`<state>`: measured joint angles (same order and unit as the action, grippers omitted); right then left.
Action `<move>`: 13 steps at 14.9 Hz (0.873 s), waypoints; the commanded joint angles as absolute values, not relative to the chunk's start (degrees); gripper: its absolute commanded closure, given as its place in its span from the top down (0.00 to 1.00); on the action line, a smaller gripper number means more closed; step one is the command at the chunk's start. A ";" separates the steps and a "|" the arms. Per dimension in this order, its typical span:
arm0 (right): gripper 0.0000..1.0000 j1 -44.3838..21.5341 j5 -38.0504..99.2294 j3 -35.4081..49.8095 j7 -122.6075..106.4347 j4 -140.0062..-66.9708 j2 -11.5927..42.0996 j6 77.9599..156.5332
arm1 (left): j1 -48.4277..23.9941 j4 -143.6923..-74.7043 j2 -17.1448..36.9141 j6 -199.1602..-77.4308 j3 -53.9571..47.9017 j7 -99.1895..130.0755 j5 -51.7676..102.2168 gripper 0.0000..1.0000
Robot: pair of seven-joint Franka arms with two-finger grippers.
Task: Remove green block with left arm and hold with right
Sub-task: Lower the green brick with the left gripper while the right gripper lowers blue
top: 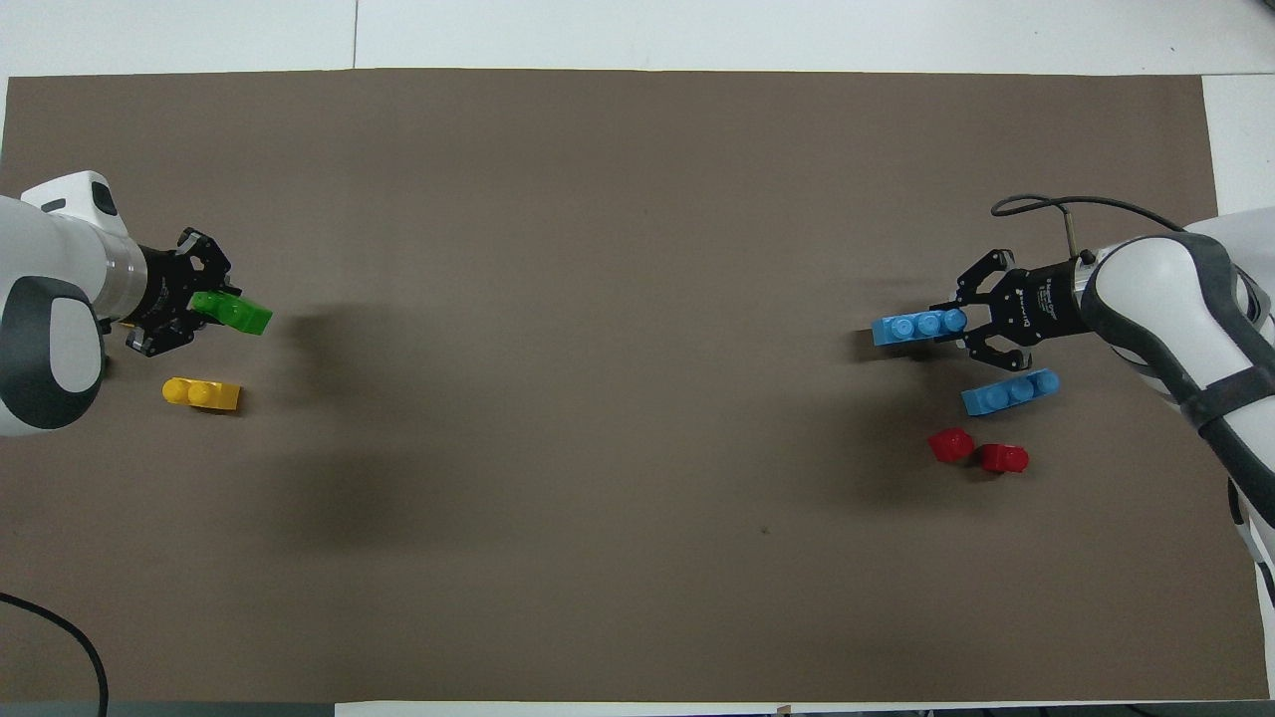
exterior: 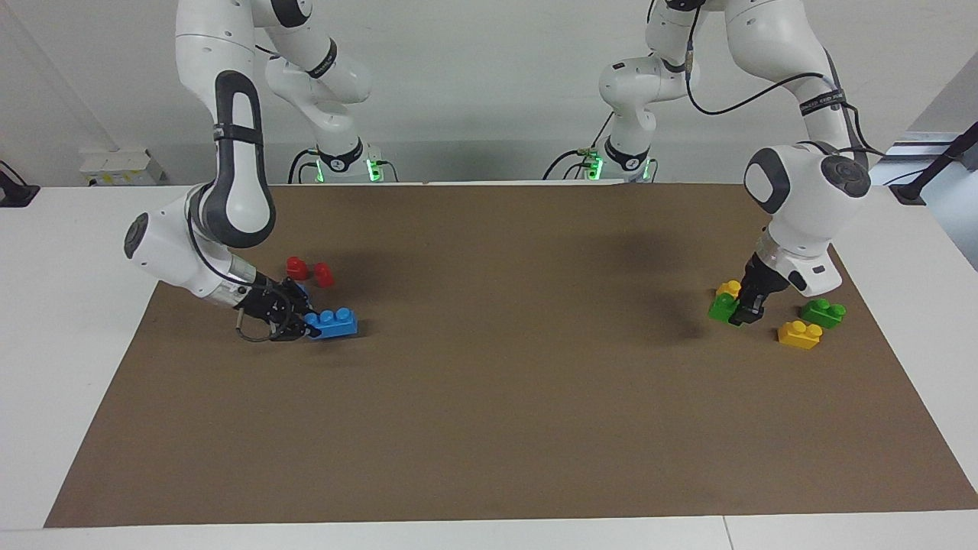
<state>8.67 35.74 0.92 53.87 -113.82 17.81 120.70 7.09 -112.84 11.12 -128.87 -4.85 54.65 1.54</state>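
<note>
Green block (top: 235,313), two-studded, pinched in left tool (top: 199,304).

Three-stud bricks (top: 1011,391) at the right arm's end; round pieces (top: 951,445) nearer the robots.

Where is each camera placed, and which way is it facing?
Facing view: high across the table, looking back at the robots; both arms show from base to gripper, left gripper at the green block, right gripper at a blue brick.
Overhead view: high above the table, looking almost straight down; only forearms and grippers show.
Shared: the brown mat, that green block, that blue brick and both grippers, seen half a turn apart.
</note>
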 commanded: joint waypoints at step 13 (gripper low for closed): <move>0.95 11.25 34.37 0.27 53.87 -112.50 18.29 117.79 | 9.57 -111.71 19.69 -137.20 -5.19 52.03 2.20 0.00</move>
